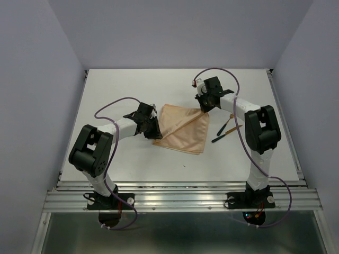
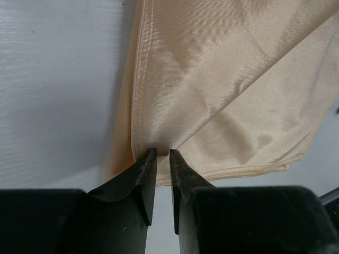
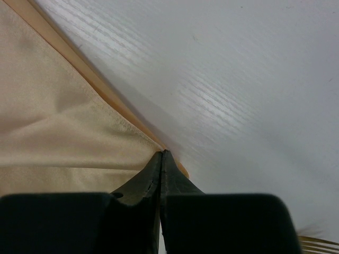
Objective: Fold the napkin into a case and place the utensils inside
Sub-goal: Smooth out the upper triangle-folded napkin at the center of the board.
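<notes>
Toward the near side of the white table (image 1: 106, 164), left of centre, the left gripper (image 2: 162, 154) sat low at the left corner of the napkin (image 1: 183, 129). Its wrist view showed the 2 jaws drawn almost together, only a thin slit between them, with the hemmed edge of the cloth nipped at the tips. Beside it, the peach-orange napkin lay flat in the middle of the table, folded over on itself, with 1 diagonal fold line running from that held corner up toward the far right. Right of the napkin and apart from it, the utensils (image 1: 226, 128) lay slanted on the bare surface, close beside each other. Farther back, the right gripper (image 3: 161, 154) met the napkin's far right corner. Its jaws were pressed fully together with no gap, and they pinched the very edge of the top layer, where small wrinkles ran in toward the tips.
</notes>
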Action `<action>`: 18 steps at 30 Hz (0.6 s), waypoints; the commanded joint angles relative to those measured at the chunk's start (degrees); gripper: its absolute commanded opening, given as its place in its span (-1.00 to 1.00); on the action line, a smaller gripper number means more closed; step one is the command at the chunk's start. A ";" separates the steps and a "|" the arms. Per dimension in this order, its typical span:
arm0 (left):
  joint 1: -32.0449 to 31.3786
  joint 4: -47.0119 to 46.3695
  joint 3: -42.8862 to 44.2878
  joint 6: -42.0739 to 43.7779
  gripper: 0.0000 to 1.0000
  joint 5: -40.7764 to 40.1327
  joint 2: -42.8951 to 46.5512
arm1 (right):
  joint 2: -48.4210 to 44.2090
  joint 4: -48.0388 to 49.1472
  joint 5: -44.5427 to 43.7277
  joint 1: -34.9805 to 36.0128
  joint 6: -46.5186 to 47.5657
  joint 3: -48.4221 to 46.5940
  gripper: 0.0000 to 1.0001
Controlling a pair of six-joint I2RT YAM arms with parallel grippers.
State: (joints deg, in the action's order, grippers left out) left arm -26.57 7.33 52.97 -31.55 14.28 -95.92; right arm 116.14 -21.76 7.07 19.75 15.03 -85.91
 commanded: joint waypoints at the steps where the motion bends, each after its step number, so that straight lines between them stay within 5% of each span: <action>1: -0.15 -0.57 -0.59 0.79 -0.46 -0.48 0.65 | -4.86 4.08 -0.57 -0.41 0.00 2.05 -0.99; 18: -0.15 -0.57 -1.11 0.79 -0.46 -0.48 0.91 | -11.10 9.36 0.30 -0.41 2.81 10.58 -0.99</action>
State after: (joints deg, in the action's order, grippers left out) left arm -26.57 7.27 52.84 -31.55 14.31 -95.92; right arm 108.25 -15.79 6.20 19.57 15.79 -76.86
